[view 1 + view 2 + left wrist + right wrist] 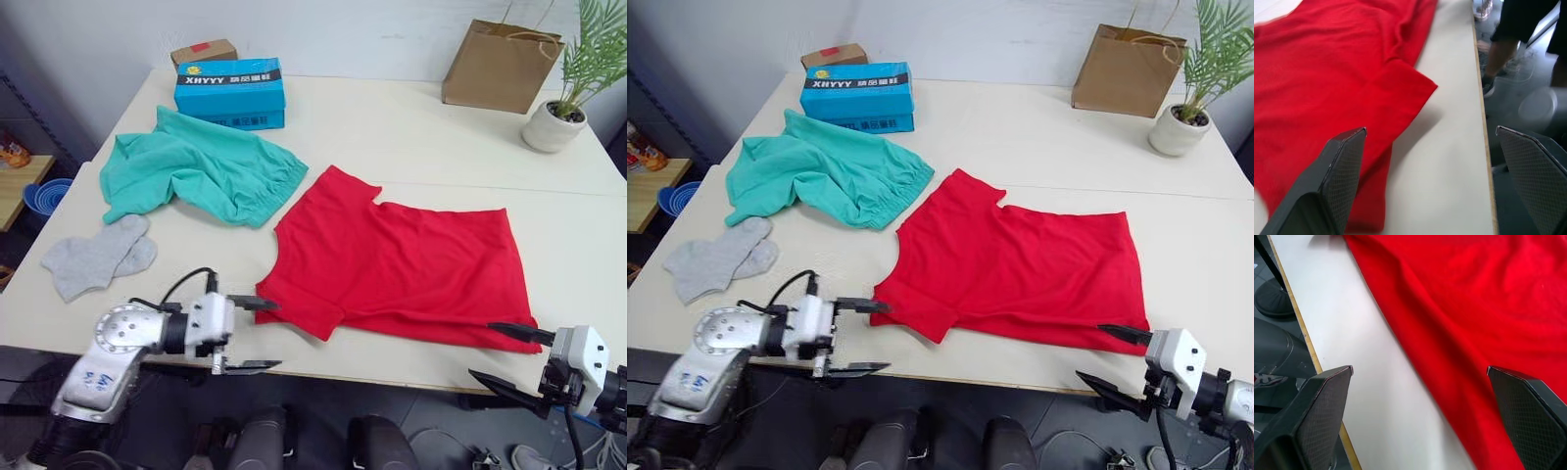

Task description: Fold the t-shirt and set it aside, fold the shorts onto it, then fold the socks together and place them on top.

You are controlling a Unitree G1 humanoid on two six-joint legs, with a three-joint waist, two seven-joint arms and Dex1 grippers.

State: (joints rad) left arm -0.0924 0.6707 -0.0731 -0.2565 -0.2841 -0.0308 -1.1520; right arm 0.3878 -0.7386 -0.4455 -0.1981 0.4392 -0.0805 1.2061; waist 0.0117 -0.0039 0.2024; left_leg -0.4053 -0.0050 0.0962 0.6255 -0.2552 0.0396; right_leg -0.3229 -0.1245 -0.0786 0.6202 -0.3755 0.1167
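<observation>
Currently the t-shirt [402, 264] lies spread on the bench [441, 137], already doubled over, with its hem toward the robot's right and one short sleeve reaching toward the near edge on the left. Beyond it to the left the shorts [201, 171] sit in a loose heap just in front of a blue box [230, 93], and the socks [98, 257] lie side by side near the left edge, apart from both garments.

Being thin and limp, the shirt should weigh almost nothing, slide easily over the smooth bench and sag from wherever it is pinched, so it will probably handle best if taken at two corners of the near edge at once: the sleeve tip on the left and the hem corner on the right. A shallow pinch risks catching only the top layer.

The left gripper [252, 335] hovers at the near bench edge just beside the sleeve, its fingers spread wide and holding nothing; one fingertip [1347, 147] overlaps the red cloth in the left wrist view, though contact cannot be confirmed. The right gripper [509, 357] hangs at the near right corner of the shirt, fingers likewise wide apart and empty, straddling the hem edge.
</observation>
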